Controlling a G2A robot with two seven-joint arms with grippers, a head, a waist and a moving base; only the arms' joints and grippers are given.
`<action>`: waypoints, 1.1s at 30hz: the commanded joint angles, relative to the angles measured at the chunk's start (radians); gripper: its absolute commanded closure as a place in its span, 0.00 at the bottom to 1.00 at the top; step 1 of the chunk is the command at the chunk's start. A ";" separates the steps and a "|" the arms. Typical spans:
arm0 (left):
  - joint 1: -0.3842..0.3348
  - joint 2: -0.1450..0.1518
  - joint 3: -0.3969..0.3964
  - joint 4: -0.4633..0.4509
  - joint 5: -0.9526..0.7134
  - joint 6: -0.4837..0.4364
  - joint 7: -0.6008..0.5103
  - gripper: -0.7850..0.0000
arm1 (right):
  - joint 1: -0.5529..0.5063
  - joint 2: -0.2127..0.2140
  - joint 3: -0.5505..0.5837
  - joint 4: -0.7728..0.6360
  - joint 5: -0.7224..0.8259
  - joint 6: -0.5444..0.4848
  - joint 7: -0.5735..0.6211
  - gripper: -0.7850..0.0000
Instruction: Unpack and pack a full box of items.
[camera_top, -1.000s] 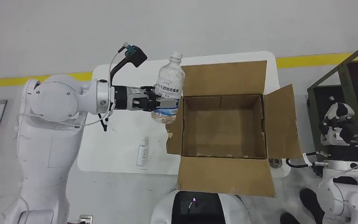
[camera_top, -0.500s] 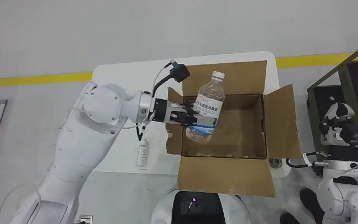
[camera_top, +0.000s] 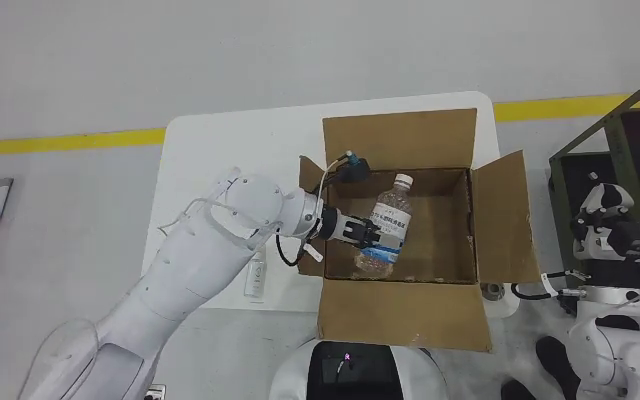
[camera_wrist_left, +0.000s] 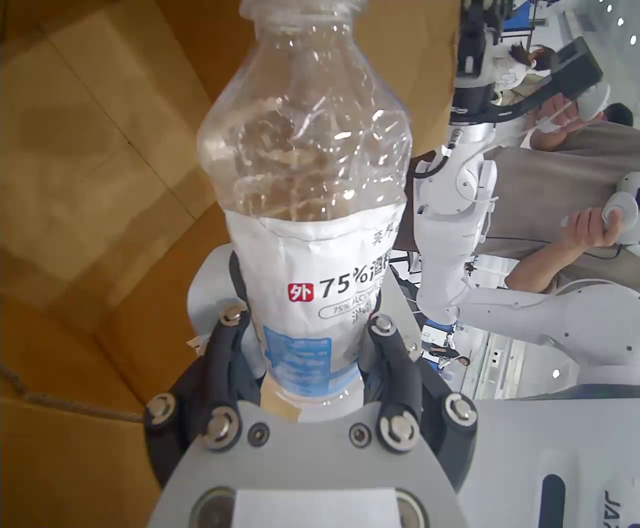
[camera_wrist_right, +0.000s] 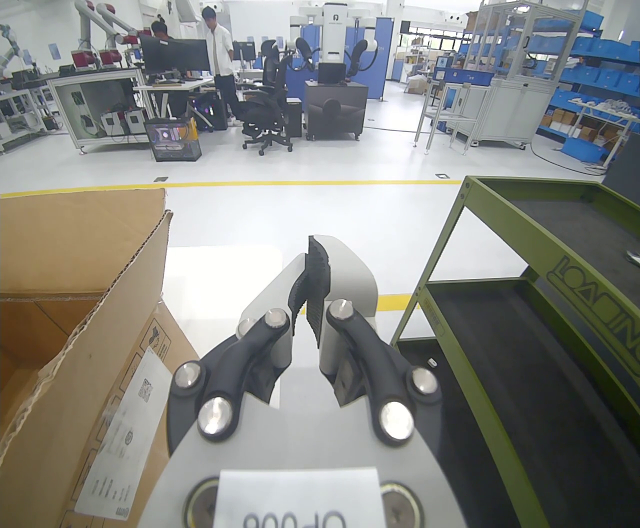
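**One bottle held inside the open box**

One white desk (camera_top: 220, 150) carries the box and a small white object. A green cart (camera_wrist_right: 505, 260) with dark shelves stands on the floor just beside the desk's right end. An open cardboard box (camera_top: 400, 312) takes up the right half of the desk, its four flaps folded outward. A printed label is stuck to the outer wall nearest the cart.

The left arm reaches over the box's left wall, and the left gripper (camera_top: 365, 232) is down within the opening. Its dark fingers (camera_wrist_left: 226, 350) pinch a clear plastic bottle (camera_top: 388, 225) on both sides of the lower body, over the white and blue label. The bottle is inside the box, near the left wall. It leans, with the white cap raised toward the far right corner and the base lower. Whether the base touches the box floor cannot be told.

The right gripper (camera_wrist_right: 312, 270) hangs between the box's right side and the cart, holding nothing, with its ribbed fingers pressed together.

A small white object (camera_top: 256, 276) lies on the desk just outside the box's left wall.
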 joint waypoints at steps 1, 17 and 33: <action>-0.007 -0.003 0.008 0.014 -0.001 0.011 -0.010 1.00 | 0.000 0.000 0.000 0.000 0.000 0.000 0.000 1.00; 0.006 -0.003 0.008 0.007 0.006 0.010 0.015 1.00 | 0.000 0.000 0.000 0.000 0.000 0.000 0.000 1.00; -0.023 -0.029 0.074 -0.011 0.118 0.364 0.124 1.00 | 0.000 0.000 0.000 0.000 0.000 0.000 0.000 1.00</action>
